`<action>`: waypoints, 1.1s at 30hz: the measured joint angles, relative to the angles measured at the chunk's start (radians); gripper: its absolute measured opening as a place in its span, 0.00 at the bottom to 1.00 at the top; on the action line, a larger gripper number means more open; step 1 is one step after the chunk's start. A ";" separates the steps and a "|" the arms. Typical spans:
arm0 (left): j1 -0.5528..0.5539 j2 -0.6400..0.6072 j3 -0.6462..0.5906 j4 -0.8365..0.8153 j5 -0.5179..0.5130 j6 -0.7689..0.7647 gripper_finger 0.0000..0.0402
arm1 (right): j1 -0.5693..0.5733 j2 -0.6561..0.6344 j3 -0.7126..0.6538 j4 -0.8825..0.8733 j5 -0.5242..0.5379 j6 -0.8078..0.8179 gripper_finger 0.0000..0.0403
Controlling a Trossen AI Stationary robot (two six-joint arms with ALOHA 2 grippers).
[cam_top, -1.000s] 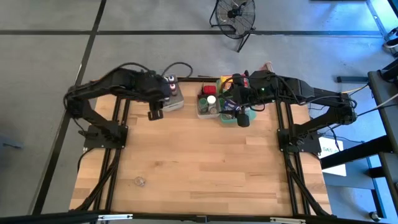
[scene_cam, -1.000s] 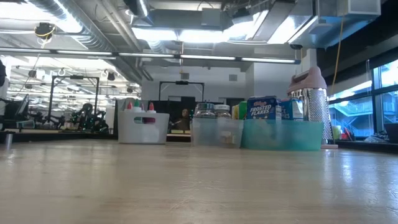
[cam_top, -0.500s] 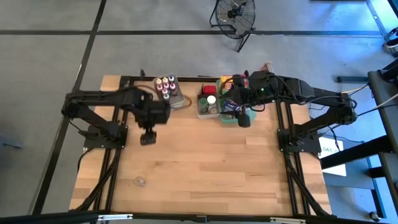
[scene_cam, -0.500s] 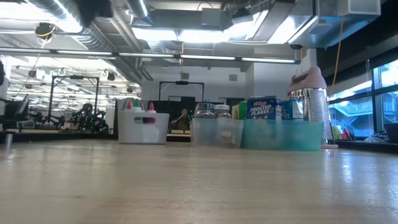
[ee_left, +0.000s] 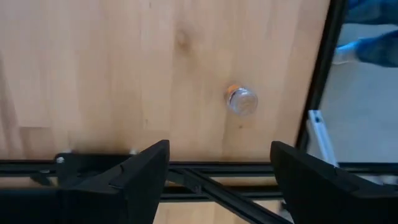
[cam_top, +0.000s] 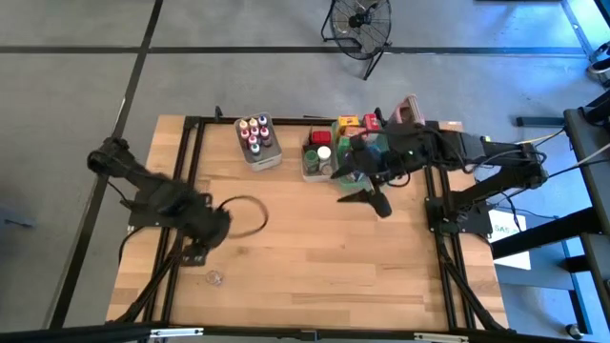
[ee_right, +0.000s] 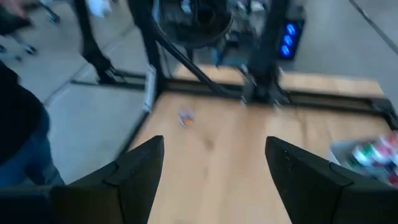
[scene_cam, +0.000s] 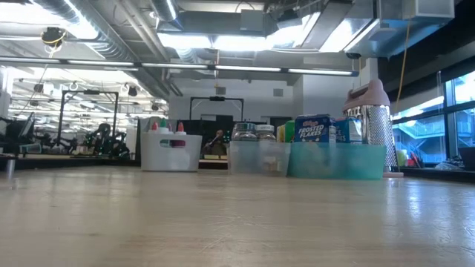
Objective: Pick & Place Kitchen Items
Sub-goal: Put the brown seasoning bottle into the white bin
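A small clear jar with an orange cap (ee_left: 241, 101) lies alone on the wood near the table's near-left corner (cam_top: 215, 277); the right wrist view shows it far off (ee_right: 185, 117). My left gripper (cam_top: 198, 253) hovers high above and to the far side of it, open, its fingers (ee_left: 140, 171) empty. My right gripper (cam_top: 370, 200) is open and empty, just to the near side of the teal tray (cam_top: 355, 181). Other kitchen items stand in a bin of small bottles (cam_top: 255, 138) and a bin of jars (cam_top: 319, 157).
The bins, the teal tray (scene_cam: 338, 159) and a tall grey container with a pink rim (scene_cam: 369, 111) line the far edge. Black frame rails (ee_left: 205, 174) run along the near-left edge. A cable loop (cam_top: 246, 215) hangs by the left arm. A person (ee_right: 18, 143) stands beyond the table's near side.
My left arm has swung from the bin of small bottles at the far edge toward the near-left corner, ending over the lone jar. My right gripper has come away from the teal tray toward the near edge and tipped toward the table's left side.
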 joint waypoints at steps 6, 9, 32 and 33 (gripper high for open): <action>-0.276 0.010 0.000 0.023 -0.188 -0.155 0.68 | 0.118 0.039 0.000 0.161 0.015 0.080 0.70; -0.373 0.019 -0.018 0.065 -0.253 -0.210 0.68 | 0.182 0.084 0.000 0.218 0.063 0.105 0.70; -0.482 0.024 -0.434 0.479 -0.291 -0.241 0.68 | 0.447 0.278 0.000 0.465 0.254 0.219 0.70; -0.482 0.024 -0.449 0.503 -0.291 -0.242 0.68 | 0.447 0.278 0.000 0.465 0.254 0.219 0.70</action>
